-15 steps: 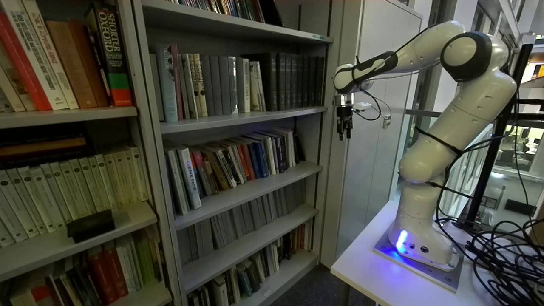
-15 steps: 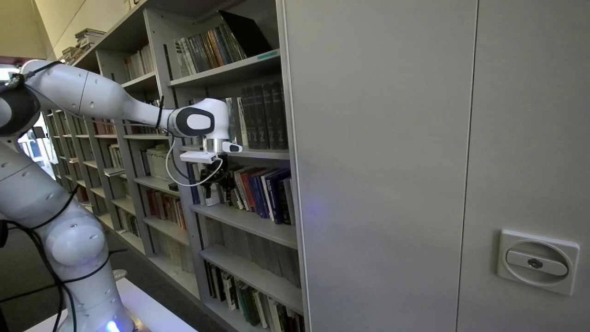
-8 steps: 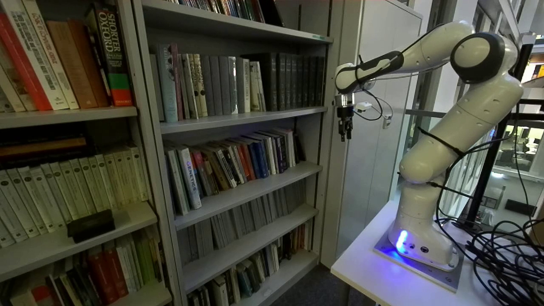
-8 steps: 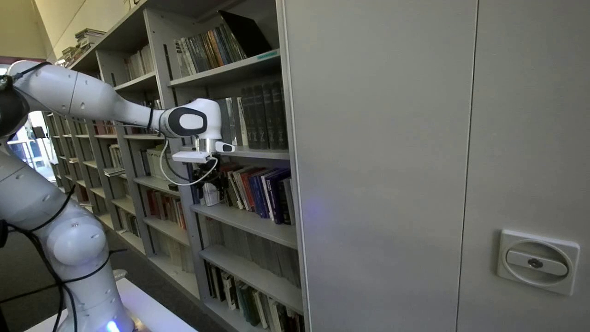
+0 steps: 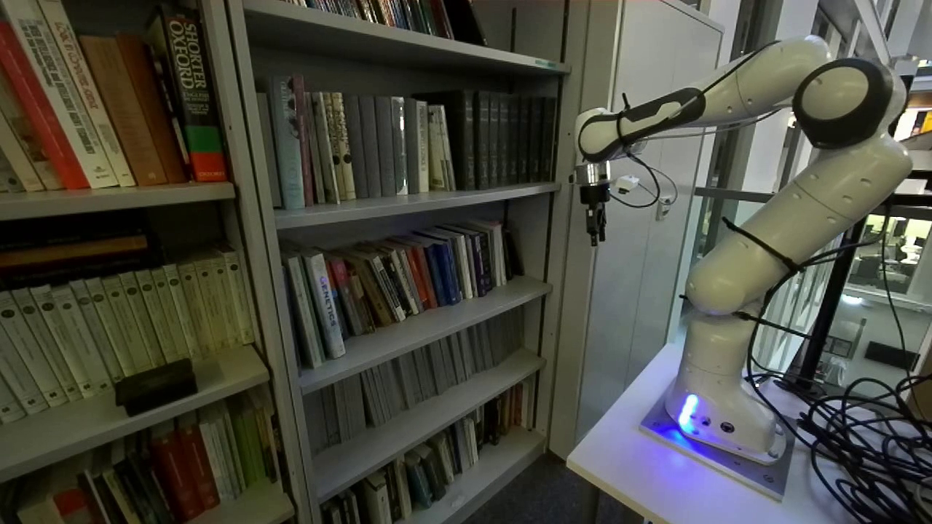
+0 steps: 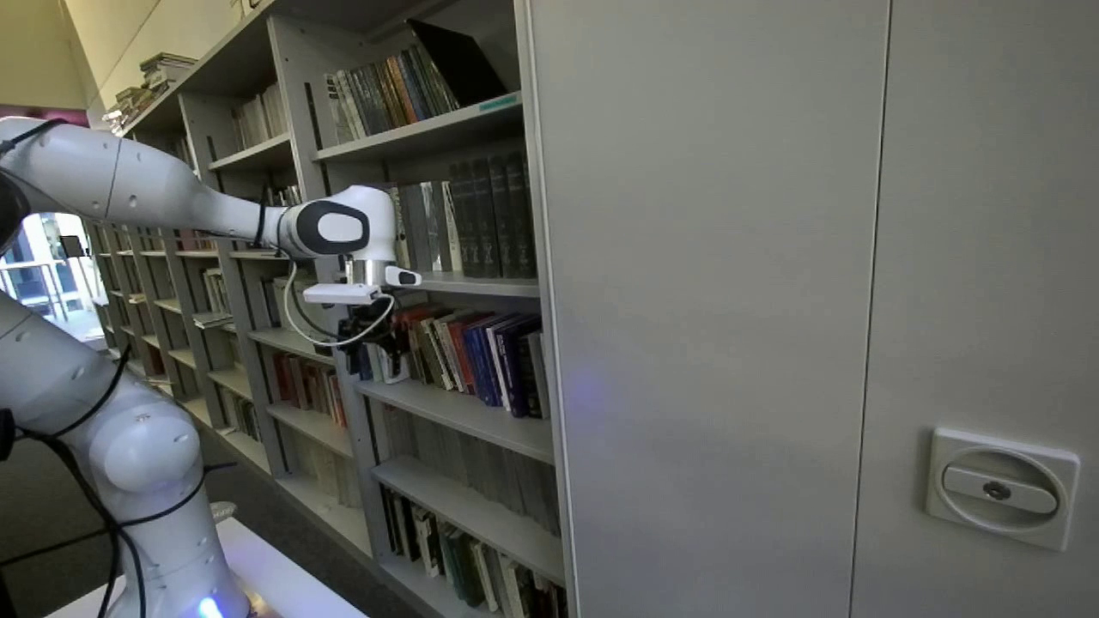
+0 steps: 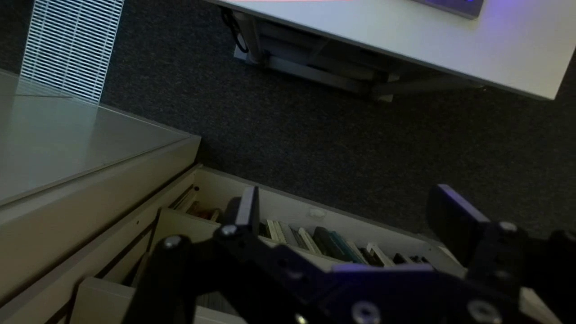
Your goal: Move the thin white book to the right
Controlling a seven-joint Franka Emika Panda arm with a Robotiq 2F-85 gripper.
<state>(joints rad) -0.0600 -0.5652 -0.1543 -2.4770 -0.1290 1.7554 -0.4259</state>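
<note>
White and lettered GENETICS, a book (image 5: 325, 304) sits near the left end of its shelf (image 5: 437, 324) in an exterior view, left of the pincer (image 5: 597, 237) and well apart; whether it is the thin one, I cannot tell. The pincer's fingers (image 7: 246, 209) are spread.
</note>
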